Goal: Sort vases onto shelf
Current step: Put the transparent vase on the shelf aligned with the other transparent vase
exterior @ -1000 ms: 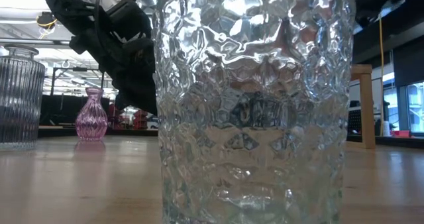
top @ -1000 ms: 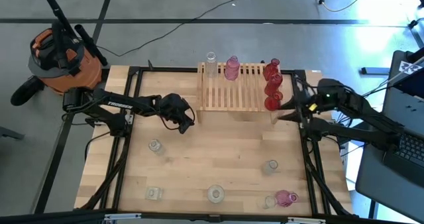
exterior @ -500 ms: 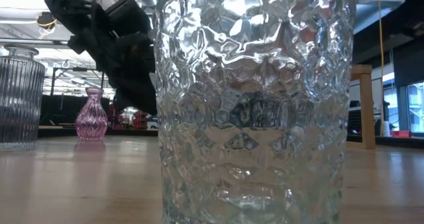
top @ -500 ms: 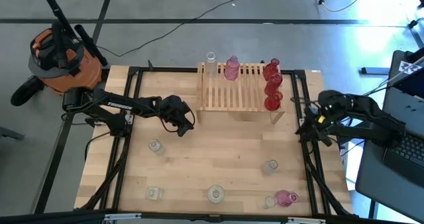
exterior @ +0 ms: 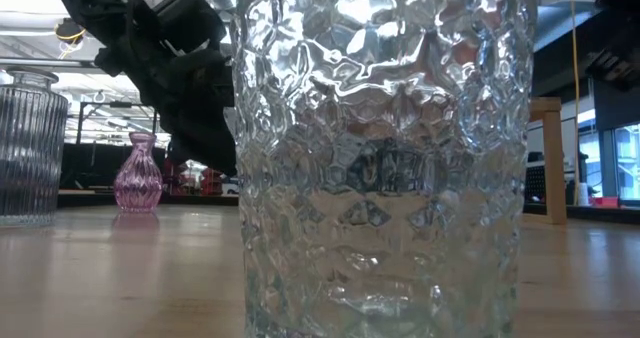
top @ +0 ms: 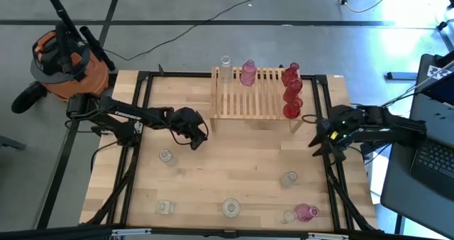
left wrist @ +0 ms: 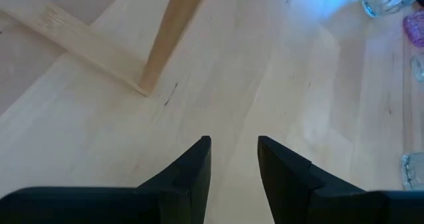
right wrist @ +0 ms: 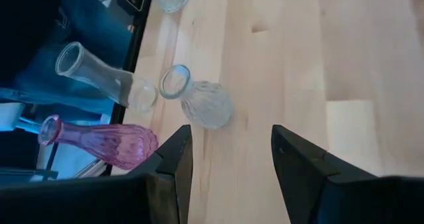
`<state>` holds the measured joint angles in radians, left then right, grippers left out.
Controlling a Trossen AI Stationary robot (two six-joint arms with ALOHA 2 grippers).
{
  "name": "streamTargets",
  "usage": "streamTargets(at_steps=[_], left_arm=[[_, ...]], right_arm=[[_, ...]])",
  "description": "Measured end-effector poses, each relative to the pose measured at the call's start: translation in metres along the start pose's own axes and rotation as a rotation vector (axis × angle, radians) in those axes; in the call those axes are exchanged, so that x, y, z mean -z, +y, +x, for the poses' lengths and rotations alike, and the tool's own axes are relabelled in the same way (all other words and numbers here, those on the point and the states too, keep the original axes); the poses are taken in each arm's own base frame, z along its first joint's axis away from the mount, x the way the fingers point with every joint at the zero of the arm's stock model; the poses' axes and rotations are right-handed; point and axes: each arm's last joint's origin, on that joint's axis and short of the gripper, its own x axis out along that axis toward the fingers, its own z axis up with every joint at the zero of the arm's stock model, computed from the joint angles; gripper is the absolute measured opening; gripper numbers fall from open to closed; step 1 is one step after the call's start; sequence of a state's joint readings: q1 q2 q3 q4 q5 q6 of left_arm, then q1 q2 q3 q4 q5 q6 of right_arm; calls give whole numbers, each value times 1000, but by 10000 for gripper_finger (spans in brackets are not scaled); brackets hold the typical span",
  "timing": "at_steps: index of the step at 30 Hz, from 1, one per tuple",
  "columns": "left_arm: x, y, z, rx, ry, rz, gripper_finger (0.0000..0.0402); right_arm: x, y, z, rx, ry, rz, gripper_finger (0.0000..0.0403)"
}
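On the pale natural-wood shelf [top: 248, 94] stand three red vases [top: 291, 92], a pink vase [top: 248, 73] and a clear bottle [top: 225, 66], while the blond plank tabletop [top: 234, 169] before the shelf carries clear vases [top: 230, 208], one dimple-patterned, and another pink one [top: 306, 212].

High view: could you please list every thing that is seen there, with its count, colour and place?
shelf: one, light wood, far middle of the table
red vases: three, red, in a row on the shelf's right end
shelf pink vase: one, pink, far edge of the shelf
clear bottle: one, clear, far left corner of the shelf
table pink vase: one, pink, near right corner of the table
clear vases: five, clear, spread over the near half of the table
vacuum cleaner: one, orange, floor left of the table
cables: two, one dark and one yellowish, floor beyond the table
left end effector: one, dark, open and empty, left of the shelf
right end effector: one, dark, open and empty, at the table's right edge
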<state>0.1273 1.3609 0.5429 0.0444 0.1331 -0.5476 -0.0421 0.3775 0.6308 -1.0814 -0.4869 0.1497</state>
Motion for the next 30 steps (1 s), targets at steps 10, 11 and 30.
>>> streamTargets(at_steps=[10, 11, 30], left_arm=[[3, -5, 1, -3, 0, -12, 117], [3, -5, 1, -4, 0, -12, 117], [3, -5, 1, -2, 0, -10, 117]], right_arm=[[9, -2, 37, -86, 34, -50, 152], [10, -1, 41, -87, 30, -54, 152], [14, 42, 109, 18, 11, -183, 152]])
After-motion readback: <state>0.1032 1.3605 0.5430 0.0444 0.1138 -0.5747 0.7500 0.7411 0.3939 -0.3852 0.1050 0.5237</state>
